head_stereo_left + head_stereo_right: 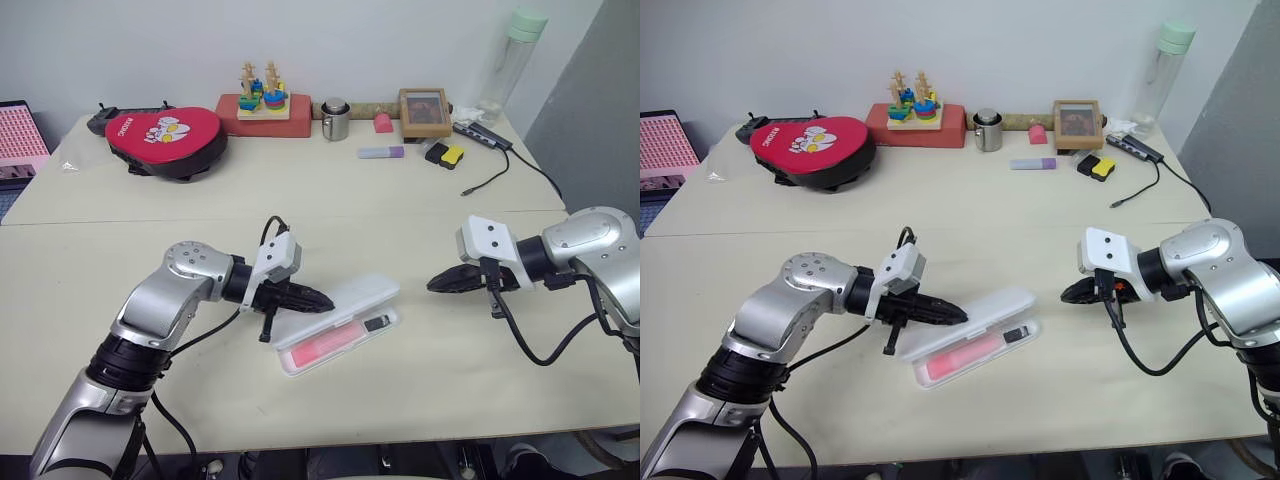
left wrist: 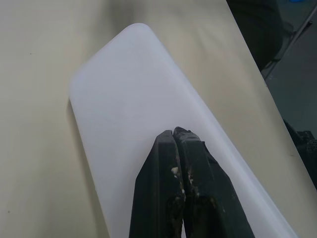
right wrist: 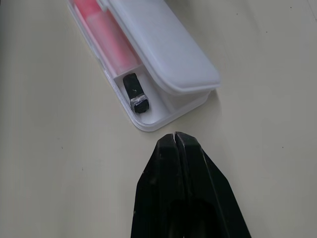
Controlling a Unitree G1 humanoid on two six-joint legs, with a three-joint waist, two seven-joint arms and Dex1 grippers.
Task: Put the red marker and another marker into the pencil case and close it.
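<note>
Item: case (image 1: 340, 322), white, flat, hinged. It lay on the surface (image 1: 420, 380) between the two arms, its long axis running diagonally from near-left to far-right. The lid stood partly lowered over the tray, with a gap left along the near long side.

Contents: a pink marker (image 1: 325, 346) lay lengthwise in the main compartment. A small dark stick (image 3: 136, 92) lay in the end compartment past the divider. The red marker could not be told apart in the tray; a second pink-red shape showed beside the first in the right wrist view, mostly hidden under the lid.

Left hand (image 1: 318, 300): fingers pressed together, holding nothing. Its tips lay over the lid at about the middle of its length, pointing along the lid toward the right; whether they touched it could not be told.

Right hand (image 1: 436, 284): fingers pressed together, holding nothing. It hung just off the case's right end, pointing left toward it and apart from it.

Judgement: loading looked largely finished, with closing left to do. The left hand was the nearer one, already above the lid, so a downward press there seemed the fitting move. A push at one end alone might tilt or slide the case.
</note>
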